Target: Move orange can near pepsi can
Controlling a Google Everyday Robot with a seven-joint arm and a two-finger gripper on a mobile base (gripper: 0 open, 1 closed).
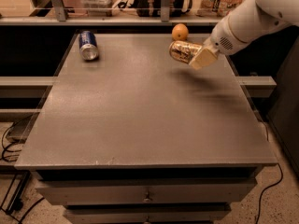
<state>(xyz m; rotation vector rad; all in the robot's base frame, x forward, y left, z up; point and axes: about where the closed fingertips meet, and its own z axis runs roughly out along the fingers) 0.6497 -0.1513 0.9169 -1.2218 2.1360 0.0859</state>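
Note:
The orange can (182,51) is bronze-gold and lies sideways in the air above the right back part of the grey table (140,111). My gripper (200,58) is shut on its right end and holds it clear of the tabletop, with a shadow beneath. The white arm comes in from the upper right. The pepsi can (88,45) is dark blue and lies on its side near the table's back left corner, far to the left of the held can.
A round orange fruit (180,32) sits at the table's back edge, just behind the held can. A shelf with clutter runs behind the table. Drawers sit under the front edge. Cables lie on the floor at the left.

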